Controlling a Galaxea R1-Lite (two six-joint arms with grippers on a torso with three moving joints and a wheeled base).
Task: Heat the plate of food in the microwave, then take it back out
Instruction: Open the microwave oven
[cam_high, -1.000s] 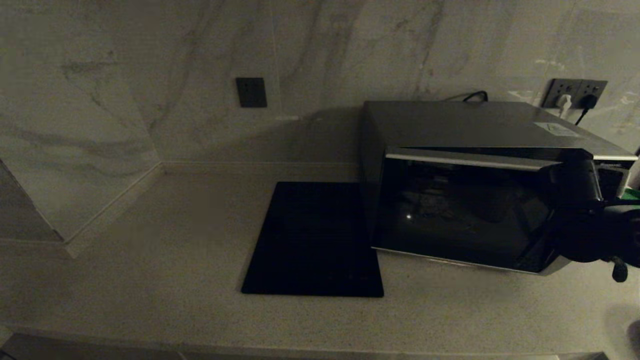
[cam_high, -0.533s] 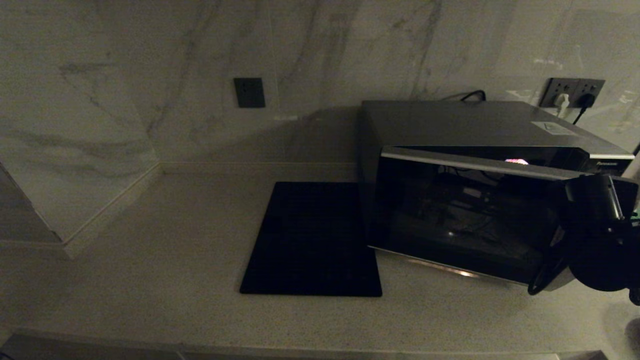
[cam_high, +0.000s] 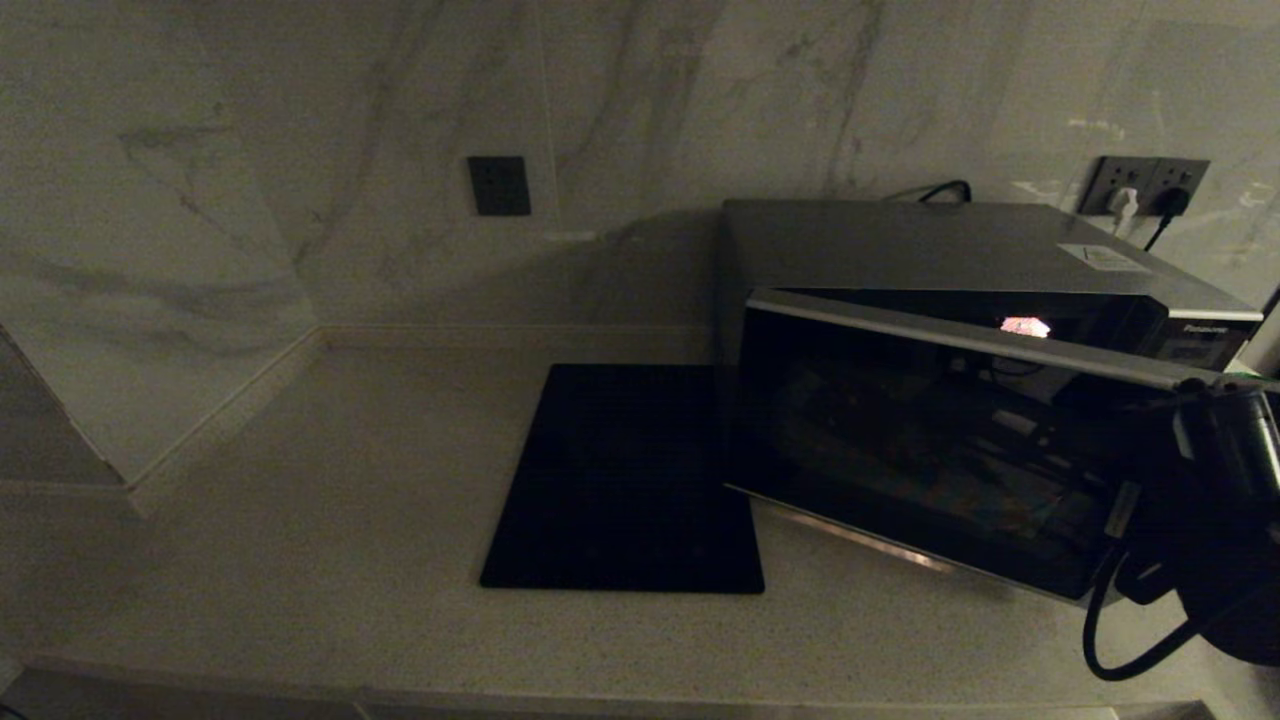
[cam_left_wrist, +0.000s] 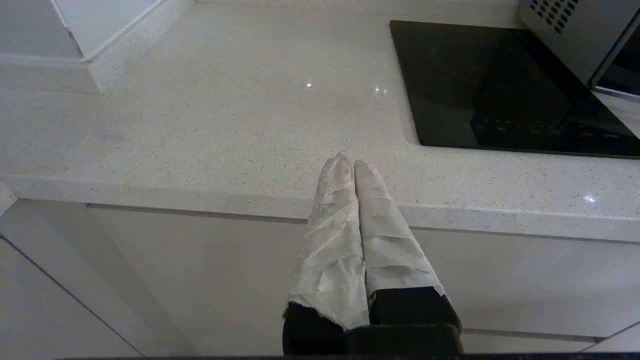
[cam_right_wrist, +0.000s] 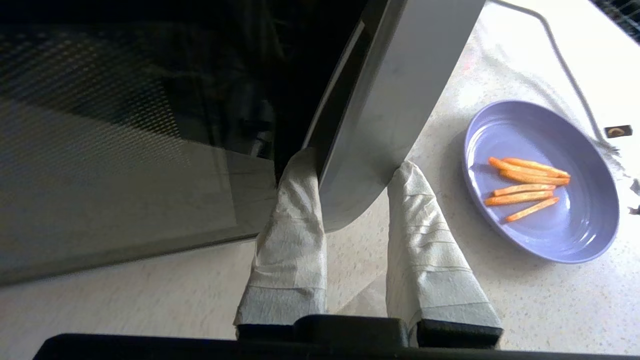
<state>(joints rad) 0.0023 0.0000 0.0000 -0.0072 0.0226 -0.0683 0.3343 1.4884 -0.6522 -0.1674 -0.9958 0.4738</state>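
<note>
Microwave (cam_high: 960, 400) sits on the counter (cam_high: 300, 500), door (cam_right_wrist: 390, 100) swung partly ajar, interior light on. Right gripper (cam_right_wrist: 352, 170) clamps the door's silver edge between its taped fingers (cam_right_wrist: 290, 225), at the microwave's front right corner. Plate of food (cam_right_wrist: 542, 182) lies on the counter just right of the microwave, outside it. Left gripper (cam_left_wrist: 354, 165) idles at the counter's front edge, left of the microwave and black mat (cam_high: 625, 480), fingers pressed together on nothing.

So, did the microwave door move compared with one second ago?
Yes. The microwave door has swung further open: its free edge, held by the right hand, stands further out from the microwave body, toward the counter front.
</note>
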